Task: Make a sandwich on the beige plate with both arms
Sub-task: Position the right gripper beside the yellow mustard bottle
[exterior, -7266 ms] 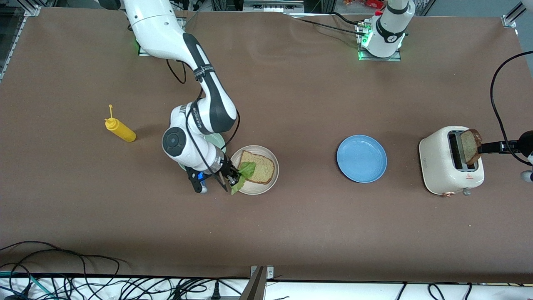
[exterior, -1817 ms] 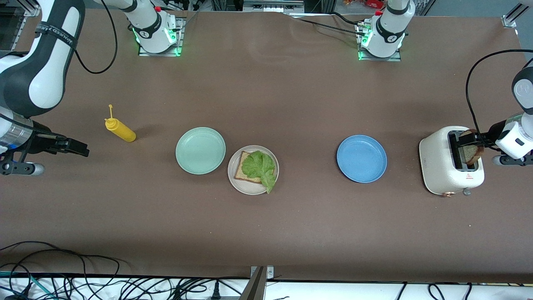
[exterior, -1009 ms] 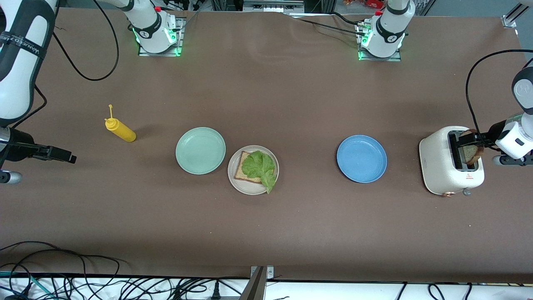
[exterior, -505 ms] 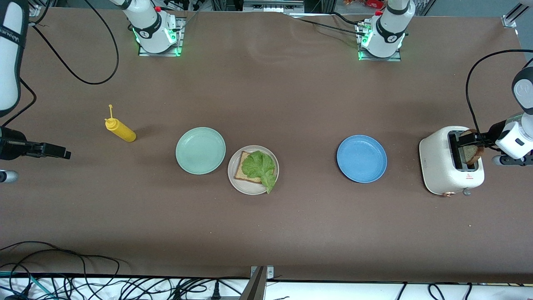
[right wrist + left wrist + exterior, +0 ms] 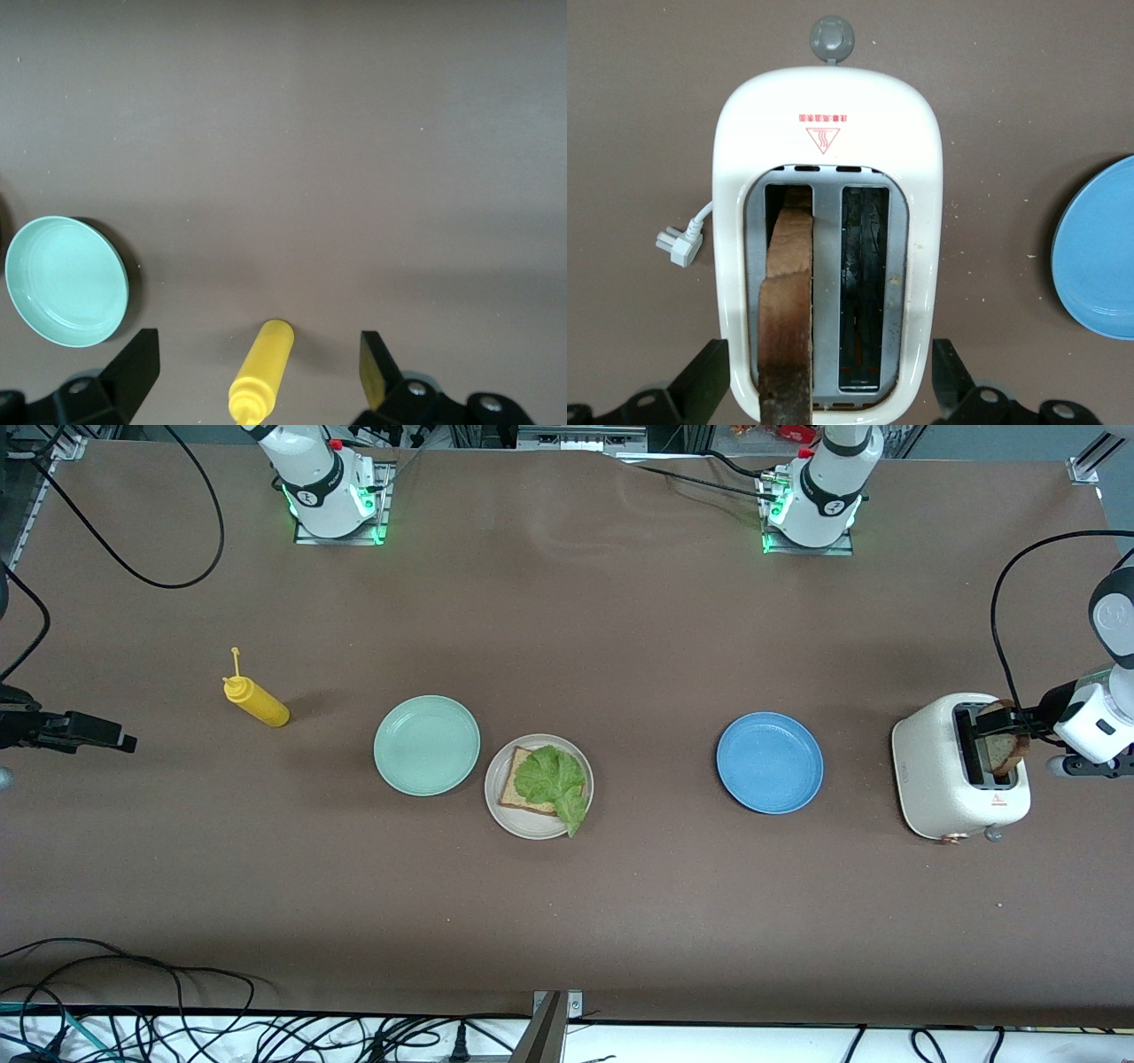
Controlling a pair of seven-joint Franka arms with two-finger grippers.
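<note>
The beige plate (image 5: pixel 532 826) holds one bread slice (image 5: pixel 512 788) with a ruffled lettuce leaf (image 5: pixel 554 778) lying on top of it. A second bread slice (image 5: pixel 1005 746) (image 5: pixel 787 301) stands in one slot of the white toaster (image 5: pixel 939 779) (image 5: pixel 828 115) at the left arm's end of the table. My left gripper (image 5: pixel 997 732) (image 5: pixel 828 385) hangs over the toaster, open, its fingers wide apart on either side of the toaster slice. My right gripper (image 5: pixel 120 740) (image 5: pixel 257 372) is open and empty at the right arm's end, over the table near the yellow bottle.
A yellow squeeze bottle (image 5: pixel 257 702) (image 5: pixel 264 367) lies near the right arm's end. A mint-green plate (image 5: pixel 426 745) (image 5: pixel 62 279) sits close to the beige plate. A blue plate (image 5: pixel 769 763) (image 5: pixel 1099 257) sits beside the toaster. The toaster's plug (image 5: pixel 678 248) lies loose.
My right arm has kept drawing back toward its end of the table. The left gripper and the toaster slice have stayed still over the last second.
</note>
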